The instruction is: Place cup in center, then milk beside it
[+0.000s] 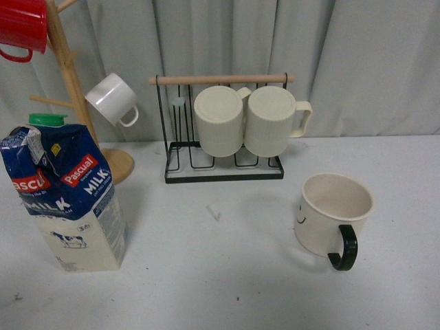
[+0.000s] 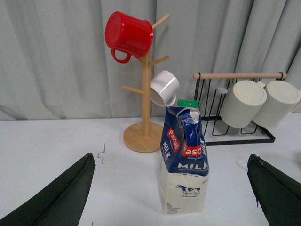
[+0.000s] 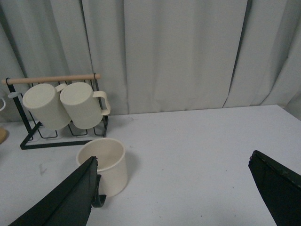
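Right wrist view: cup (image 3: pixel 104 162) handle mostly behind left claw finger.

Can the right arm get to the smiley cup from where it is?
Probably yes. The right gripper is open, the cup stands upright just ahead, a bit off to one side, and nothing stands between them.

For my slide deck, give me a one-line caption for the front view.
Milk carton stands left, black-handled cup right, with a mug rack and mug tree behind.
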`<state>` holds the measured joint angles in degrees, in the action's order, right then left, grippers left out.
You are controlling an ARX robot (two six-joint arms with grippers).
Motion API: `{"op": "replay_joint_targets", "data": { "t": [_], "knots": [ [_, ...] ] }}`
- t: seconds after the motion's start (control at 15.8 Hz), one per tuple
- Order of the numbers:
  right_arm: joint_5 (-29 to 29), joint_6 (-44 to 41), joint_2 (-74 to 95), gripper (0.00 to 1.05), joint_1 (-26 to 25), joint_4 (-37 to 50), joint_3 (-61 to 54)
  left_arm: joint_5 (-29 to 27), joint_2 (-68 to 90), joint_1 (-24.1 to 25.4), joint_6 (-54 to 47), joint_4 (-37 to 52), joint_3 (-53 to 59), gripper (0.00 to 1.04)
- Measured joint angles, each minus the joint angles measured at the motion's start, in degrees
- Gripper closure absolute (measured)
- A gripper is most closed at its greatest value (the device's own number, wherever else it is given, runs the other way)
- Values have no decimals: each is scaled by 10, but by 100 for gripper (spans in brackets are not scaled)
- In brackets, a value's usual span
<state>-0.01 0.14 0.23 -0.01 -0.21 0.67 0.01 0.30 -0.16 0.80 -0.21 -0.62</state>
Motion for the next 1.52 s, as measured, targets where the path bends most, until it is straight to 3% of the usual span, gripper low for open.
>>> {"op": "replay_joint_targets", "data": {
  "t": [0.89,0.95,1.02,1.08,1.14,1.27,1.4,1.52],
  "knots": [
    [-2,1,0,6,0,-2,0,0,0,0,0,0,0,7],
    [-100,31,54,6,-42,-13,14,0,0,0,0,0,0,7],
    [-154,69,170,6,-65,61,41,0,0,0,0,0,0,7],
    [-161,91,260,6,-56,141,64,0,0,0,0,0,0,7],
    [-148,113,373,6,-46,230,103,0,0,0,0,0,0,7],
    [-66,136,609,6,-14,356,205,0,0,0,0,0,0,7],
    [31,160,790,6,21,291,320,0,0,0,0,0,0,7],
    [69,201,926,6,57,191,423,0,0,0,0,0,0,7]
  ]
}}
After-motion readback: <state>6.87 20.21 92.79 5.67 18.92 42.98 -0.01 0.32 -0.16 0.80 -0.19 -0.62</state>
